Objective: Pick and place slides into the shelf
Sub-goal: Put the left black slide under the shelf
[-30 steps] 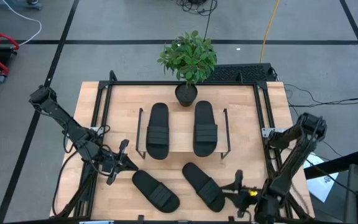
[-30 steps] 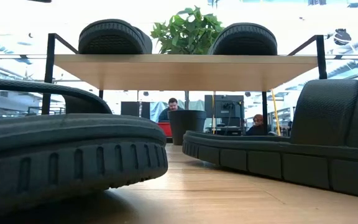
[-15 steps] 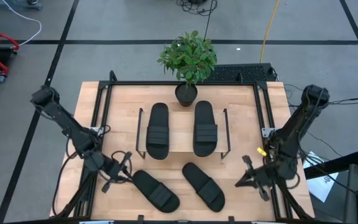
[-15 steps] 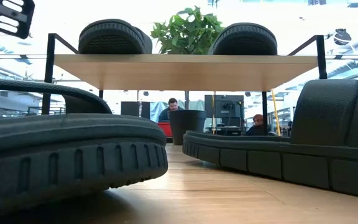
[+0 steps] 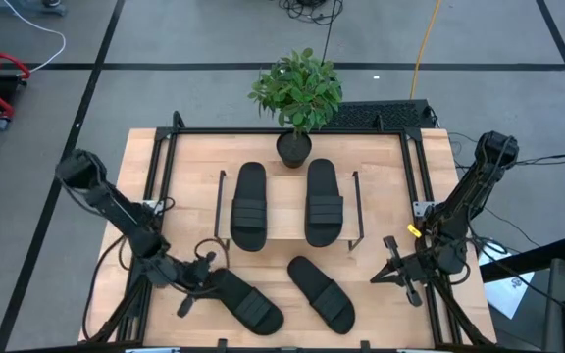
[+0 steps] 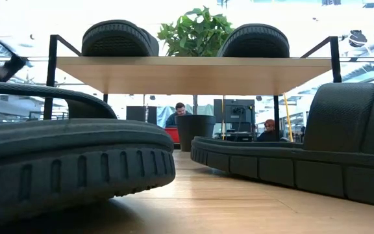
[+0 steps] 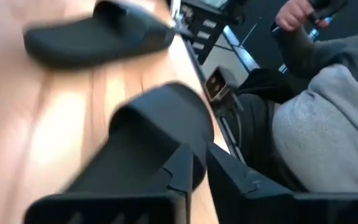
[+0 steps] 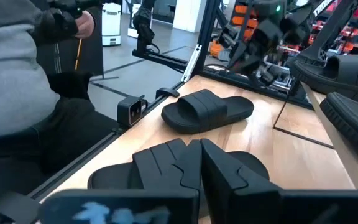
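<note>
Reaching for the near-left slide point(image 5: 246, 300), the left hand point(image 5: 196, 285) hangs at that sandal's left end, close to it or perhaps touching; the overhead view does not settle which. Its fingers appear spread a little, and they hold nothing that I can make out. In the left wrist view the fingers point(image 7: 185, 177) point along the surface toward a slide lying close ahead.

Two slides point(image 5: 249, 206) already sit side by side on the shelf point(image 5: 284, 231), their heels toward the potted plant point(image 5: 296, 98). The other two lie on the surface point(image 5: 175, 186) in front of the shelf, both angled, with the second one point(image 5: 321, 293) just right of the first and apart from it.

The right hand point(image 5: 394, 271) waits near the surface's right edge, well clear of that second slide. Its fingers point(image 8: 166, 163) look nearly together in its wrist view, with nothing between them.

To do this step well, I judge the left hand should straddle the ribbed strap or the sole's edge squarely, since a grip at the very tip would probably let the long sandal droop and swing. With the top board taken, the lower space under it seems the likely place, so the slide should go in low and level, clear of the wire side frames.

A person point(image 7: 328, 124) sits just beyond the surface's edge.
</note>
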`<action>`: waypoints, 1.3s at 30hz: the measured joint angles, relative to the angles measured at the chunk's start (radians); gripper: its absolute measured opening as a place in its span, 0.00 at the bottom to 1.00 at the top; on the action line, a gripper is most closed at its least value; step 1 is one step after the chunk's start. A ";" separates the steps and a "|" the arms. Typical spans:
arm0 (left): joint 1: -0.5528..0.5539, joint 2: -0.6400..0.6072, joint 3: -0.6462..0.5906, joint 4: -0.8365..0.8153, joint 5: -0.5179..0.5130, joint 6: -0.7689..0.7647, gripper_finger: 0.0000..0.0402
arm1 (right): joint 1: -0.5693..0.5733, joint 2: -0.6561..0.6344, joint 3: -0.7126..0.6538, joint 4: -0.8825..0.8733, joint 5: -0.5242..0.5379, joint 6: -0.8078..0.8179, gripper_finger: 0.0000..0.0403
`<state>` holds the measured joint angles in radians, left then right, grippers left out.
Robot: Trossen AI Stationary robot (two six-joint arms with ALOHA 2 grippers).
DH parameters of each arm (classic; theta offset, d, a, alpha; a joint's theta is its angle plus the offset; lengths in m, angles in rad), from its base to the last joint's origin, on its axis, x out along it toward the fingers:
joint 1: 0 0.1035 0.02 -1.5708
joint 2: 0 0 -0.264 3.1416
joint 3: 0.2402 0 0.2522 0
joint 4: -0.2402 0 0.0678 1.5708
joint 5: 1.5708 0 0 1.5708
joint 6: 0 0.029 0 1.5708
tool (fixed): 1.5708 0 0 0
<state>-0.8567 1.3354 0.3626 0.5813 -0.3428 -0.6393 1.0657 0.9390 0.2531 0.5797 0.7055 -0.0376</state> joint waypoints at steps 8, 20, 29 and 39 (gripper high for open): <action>-0.009 0.203 0.000 0.252 0.027 -0.144 0.44 | 0.000 0.000 0.000 0.000 -0.003 -0.005 0.00; 0.016 0.331 0.105 0.261 0.034 -0.223 0.93 | 0.001 0.000 0.000 -0.001 -0.035 0.014 0.00; 0.067 0.435 0.242 0.093 0.082 -0.237 0.95 | 0.001 0.000 0.000 -0.001 -0.035 0.010 0.00; 0.086 0.458 0.259 0.087 0.092 -0.224 0.78 | 0.001 0.000 0.000 -0.002 -0.035 0.010 0.00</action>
<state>-0.7703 1.7935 0.6212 0.6678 -0.2508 -0.8634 1.0666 0.9390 0.2535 0.5779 0.6702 -0.0280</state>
